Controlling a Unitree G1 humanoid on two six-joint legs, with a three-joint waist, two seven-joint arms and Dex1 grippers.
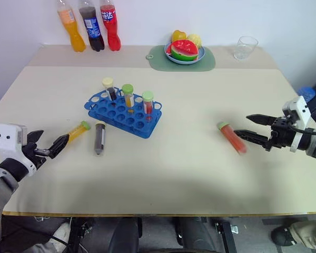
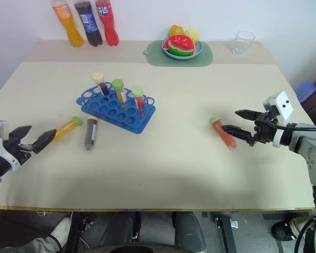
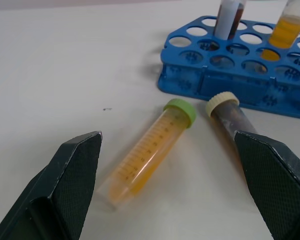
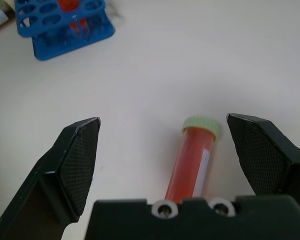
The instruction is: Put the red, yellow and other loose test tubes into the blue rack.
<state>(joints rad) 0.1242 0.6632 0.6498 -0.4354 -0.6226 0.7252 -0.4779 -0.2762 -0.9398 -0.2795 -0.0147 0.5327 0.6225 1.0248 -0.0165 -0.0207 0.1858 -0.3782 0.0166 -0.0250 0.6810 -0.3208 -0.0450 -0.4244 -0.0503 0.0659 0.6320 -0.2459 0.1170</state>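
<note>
Lying flat on the desk [image 1: 189, 158] toward its right edge, the red tube [image 1: 232, 137] has its green cap pointing away from the right gripper [image 1: 255, 130]. That gripper's two black fingers are spread wide and hold nothing; in the right wrist view the tube sits between the fingers, nearer one of them, touching neither.

Toward the left edge, the yellow-orange tube [image 1: 78, 130] lies on its side with its green cap pointing toward the blue rack [image 1: 124, 112]. Its clear bottom end is just in front of the left gripper [image 1: 48, 145], whose fingers are also spread apart and empty. In the left wrist view this tube lies between the fingers without contact. Just beside it lies the dark brown tube [image 1: 99, 138], cream cap toward the rack, close to the rack's near side.

The rack stands left of the desk's middle and already carries three upright tubes along its far row: a dark one, a yellow-orange one and a red one.
</note>
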